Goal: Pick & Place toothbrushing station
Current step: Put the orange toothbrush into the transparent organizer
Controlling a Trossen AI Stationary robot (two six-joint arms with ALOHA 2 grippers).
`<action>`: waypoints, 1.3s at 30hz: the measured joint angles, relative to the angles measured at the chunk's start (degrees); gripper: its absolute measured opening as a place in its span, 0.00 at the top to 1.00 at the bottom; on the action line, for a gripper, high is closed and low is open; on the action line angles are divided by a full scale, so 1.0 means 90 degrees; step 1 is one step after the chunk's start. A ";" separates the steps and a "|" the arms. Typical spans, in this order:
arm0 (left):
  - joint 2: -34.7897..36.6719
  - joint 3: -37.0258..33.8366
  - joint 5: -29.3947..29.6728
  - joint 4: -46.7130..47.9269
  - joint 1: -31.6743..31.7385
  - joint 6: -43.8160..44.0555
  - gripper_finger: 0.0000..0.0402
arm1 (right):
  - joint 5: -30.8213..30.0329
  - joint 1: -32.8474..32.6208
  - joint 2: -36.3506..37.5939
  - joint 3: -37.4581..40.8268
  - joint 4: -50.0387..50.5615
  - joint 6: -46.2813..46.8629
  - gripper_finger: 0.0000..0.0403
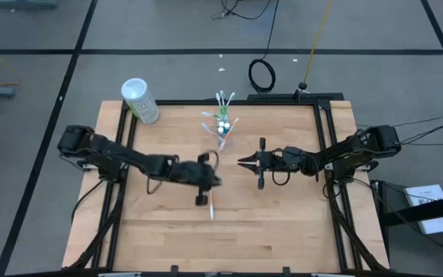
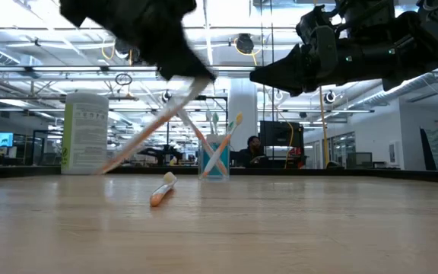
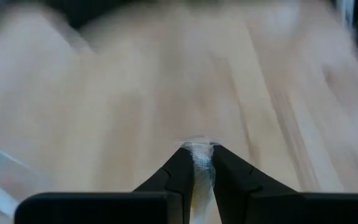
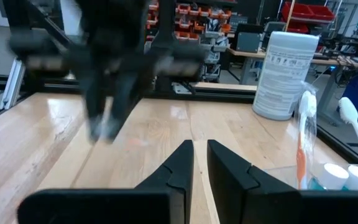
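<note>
Two arms reach inward over table [image 1: 283, 231], we note. Left gripper [image 1: 204, 181] angled down near centre, fingers clamped on white toothbrush [image 2: 154, 131], held slanting above wood. Another toothbrush [image 2: 163, 189] lies flat below. Right gripper [image 1: 244, 162] hovers level, fingers nearly together, empty. Clear cup [image 1: 224, 132] with brushes stands behind, between both grippers.

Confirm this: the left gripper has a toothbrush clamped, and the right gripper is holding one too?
Half right. The left gripper is shut on a toothbrush, but the right gripper is shut on nothing, as the right wrist view shows.
</note>
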State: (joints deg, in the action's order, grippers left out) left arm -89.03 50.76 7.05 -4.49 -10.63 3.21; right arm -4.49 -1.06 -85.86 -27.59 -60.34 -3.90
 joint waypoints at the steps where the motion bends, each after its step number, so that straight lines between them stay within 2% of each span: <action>1: 0.0121 0.0000 0.0116 -0.0230 0.0088 -0.0032 0.87 | -0.0002 0.0000 0.0000 -0.0004 0.0010 0.0000 0.90; 4: 0.0512 -0.0005 0.0553 -0.0620 0.0341 -0.0391 0.87 | -0.0008 0.0000 0.0000 -0.0002 0.0014 -0.0002 0.90; 8: 0.0789 -0.0004 0.1045 -0.1636 0.0662 -0.0869 0.87 | -0.0017 0.0000 0.0000 -0.0002 0.0022 -0.0015 0.90; 12: 0.0780 0.0003 0.1056 -0.2543 0.1038 -0.1128 0.87 | -0.0012 0.0000 0.0000 -0.0001 0.0035 -0.0022 0.90; 19: 0.0730 -0.0042 0.0735 -0.2939 0.1796 -0.0896 0.87 | -0.0007 0.0000 0.0000 0.0000 0.0063 -0.0022 0.90; 27: 0.0554 -0.0123 -0.0265 -0.4358 0.2411 -0.0391 0.87 | -0.0003 0.0000 0.0000 0.0000 0.0032 -0.0022 0.90; 30: 0.0290 -0.0121 -0.0272 -0.4836 0.2514 -0.0297 0.87 | -0.0012 0.0000 0.0000 0.0000 0.0025 -0.0022 0.90; 39: -0.0425 -0.0121 -0.0112 -0.5119 0.2829 0.0072 0.87 | -0.0002 0.0000 0.0000 0.0000 0.0028 0.0000 0.90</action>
State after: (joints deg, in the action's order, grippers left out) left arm -92.86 49.67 6.05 -50.56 14.83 3.85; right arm -4.51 -1.06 -85.86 -27.59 -60.10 -3.90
